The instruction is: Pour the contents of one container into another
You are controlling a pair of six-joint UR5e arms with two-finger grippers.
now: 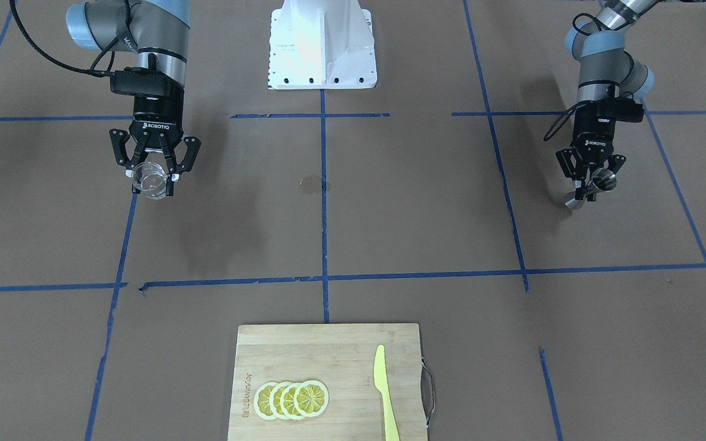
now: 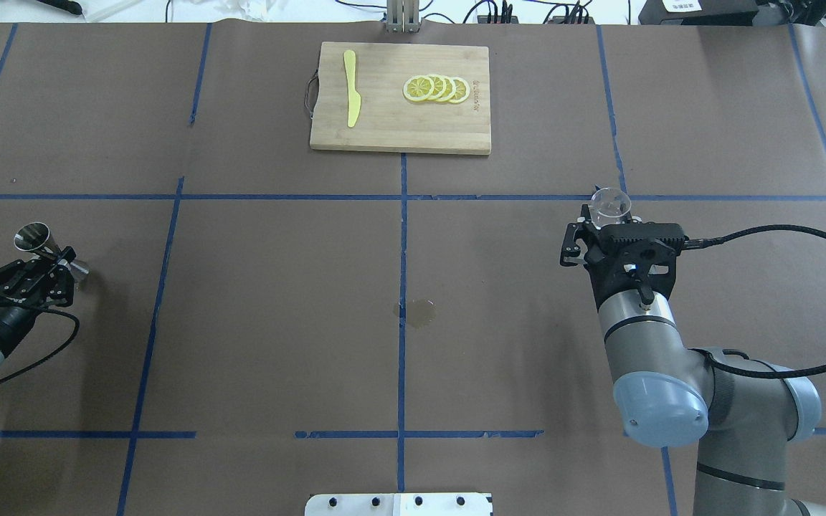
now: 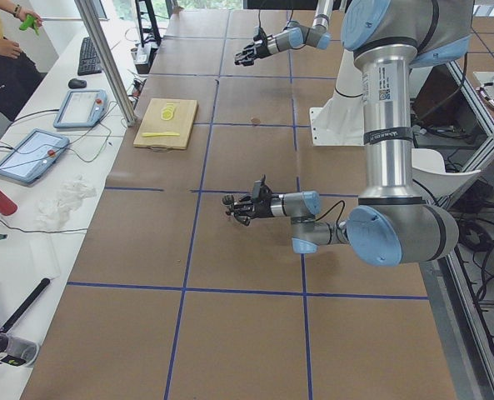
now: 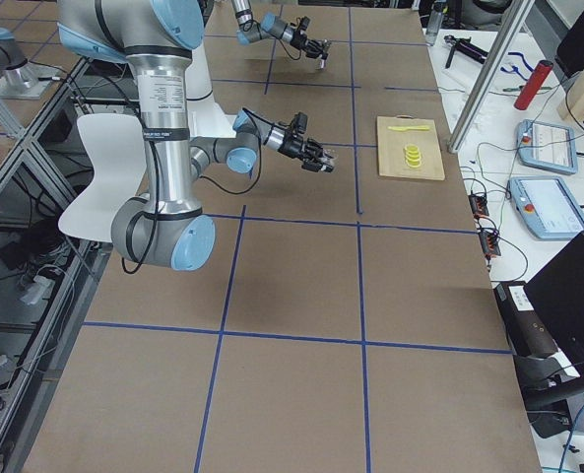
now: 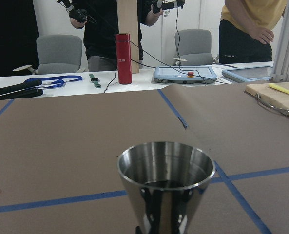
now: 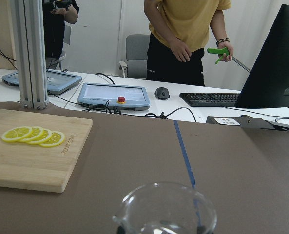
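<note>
My right gripper [image 1: 152,176] is shut on the clear glass tumbler [image 1: 149,179], which it holds upright above the table on the robot's right side. The tumbler's rim [image 2: 611,203] pokes out past the wrist from overhead and fills the bottom of the right wrist view [image 6: 164,209]. My left gripper [image 1: 587,185] is shut on the waist of the steel jigger [image 1: 604,179] far off on the robot's left, low over the table. The jigger's open cone [image 5: 166,178] faces up, seen also from overhead [image 2: 33,236]. The two vessels are a wide table apart.
A wooden cutting board [image 2: 384,132] with lemon slices [image 2: 436,88] and a yellow knife [image 2: 350,97] lies at the table's far edge. A small stain [image 2: 420,312] marks the centre. The white robot base [image 1: 322,43] is at the near side. People stand beyond the table.
</note>
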